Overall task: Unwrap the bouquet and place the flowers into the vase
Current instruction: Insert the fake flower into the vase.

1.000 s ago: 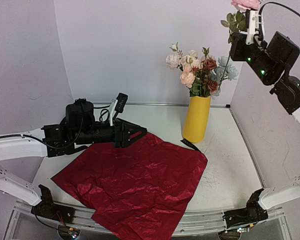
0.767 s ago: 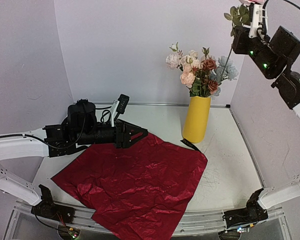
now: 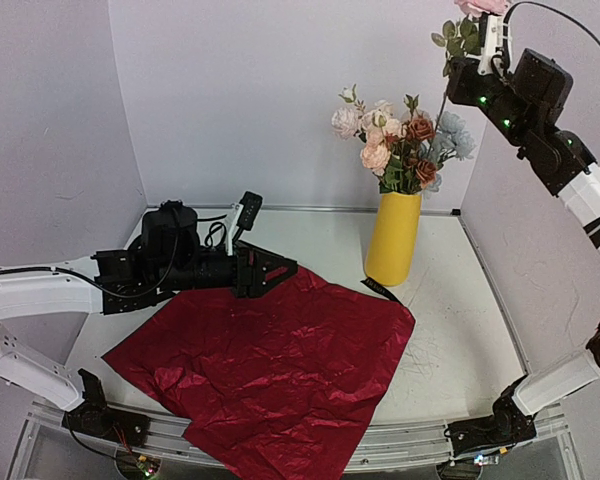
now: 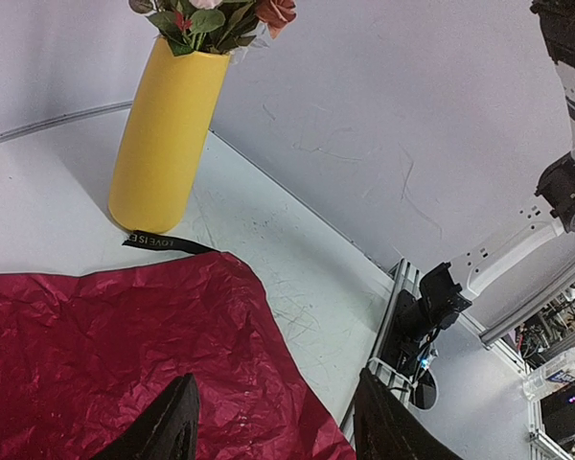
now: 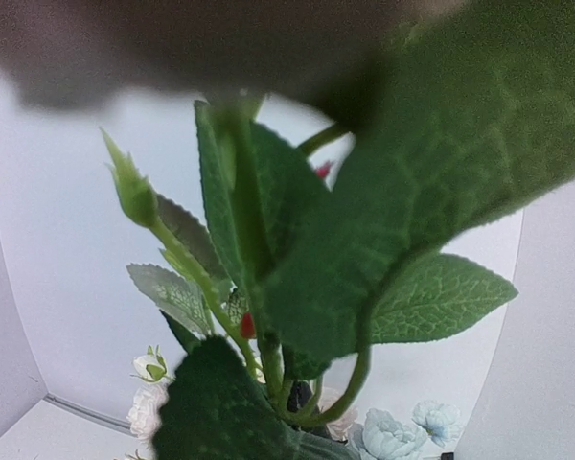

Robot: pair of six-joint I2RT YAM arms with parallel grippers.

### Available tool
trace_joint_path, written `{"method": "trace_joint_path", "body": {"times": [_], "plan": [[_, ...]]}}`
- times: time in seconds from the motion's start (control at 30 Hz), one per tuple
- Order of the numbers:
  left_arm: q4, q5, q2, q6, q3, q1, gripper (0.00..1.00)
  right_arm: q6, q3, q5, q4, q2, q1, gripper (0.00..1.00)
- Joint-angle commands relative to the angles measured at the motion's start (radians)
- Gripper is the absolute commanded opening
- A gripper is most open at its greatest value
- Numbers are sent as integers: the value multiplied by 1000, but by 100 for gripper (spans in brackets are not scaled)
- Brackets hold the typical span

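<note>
Though clenched — end effector (image 3: 492, 45) (on flower (image 3: 460, 36))

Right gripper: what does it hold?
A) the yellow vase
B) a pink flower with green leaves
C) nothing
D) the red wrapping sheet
B: the right gripper is shut on the stem of a pink flower, held high; the red wrapping sheet lies flat on the table and the yellow vase stands apart.
</note>
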Motion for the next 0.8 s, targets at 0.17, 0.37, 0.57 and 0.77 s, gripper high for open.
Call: {"method": "trace_joint_path", "body": {"times": [0.17,0.37,0.57,0.77], "plan": [[22,-12,34,30,53,-4,56,151,33,-62,14,-46,-16,0],[21,-12,34,32,46,-4,56,172,29,-82,-29,-94,-15,0],[21,-9,37,30,49,-4,56,158,39,-89,-34,-97,-16,0],[21,-11,39,25,49,-4,56,112,53,-80,-13,-56,-16,0]]}}
